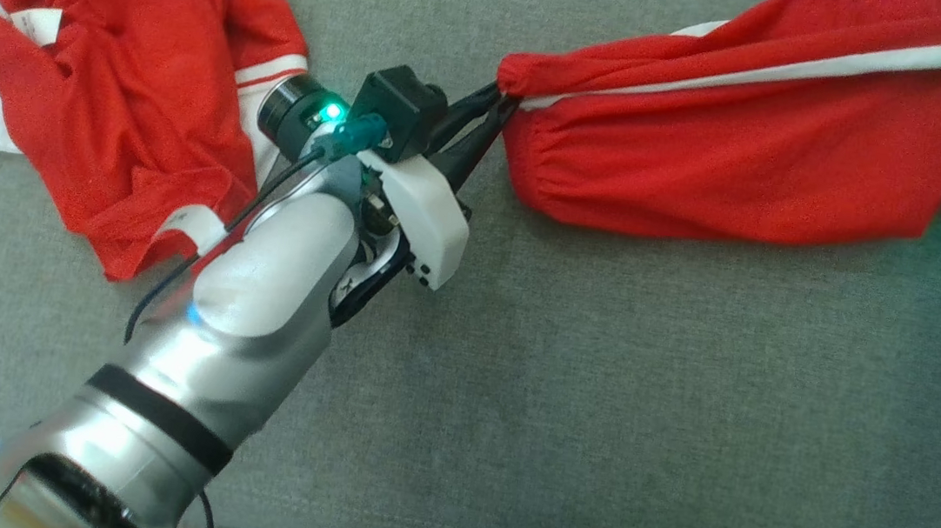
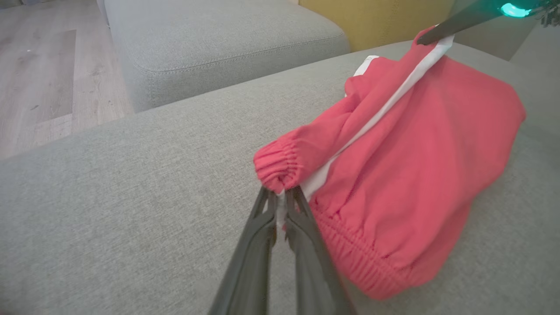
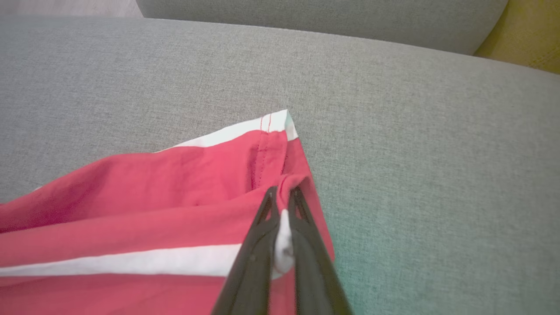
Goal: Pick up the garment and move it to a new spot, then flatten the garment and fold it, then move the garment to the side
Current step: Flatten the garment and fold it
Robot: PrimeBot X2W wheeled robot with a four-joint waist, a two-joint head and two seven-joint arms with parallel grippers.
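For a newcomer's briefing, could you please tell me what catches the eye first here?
A red striped garment is stretched between the left end effector and the right end effector, both shut on its ends, over the grey cushion. A second red garment lies crumpled at the head view's upper left.

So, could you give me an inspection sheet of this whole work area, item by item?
Surface: grey cushion, woven fabric.
Job's things: red shorts with a white stripe, stretched between both end effectors.
Clutter: red-and-white shirt, crumpled, lying to the robot's left.
End effectors: left end effector shut on the gathered waistband end; right end effector shut on the hem corner.
Cables: black cable looping beside the left forearm.
Surroundings: wooden floor, second grey cushion, yellow panel.
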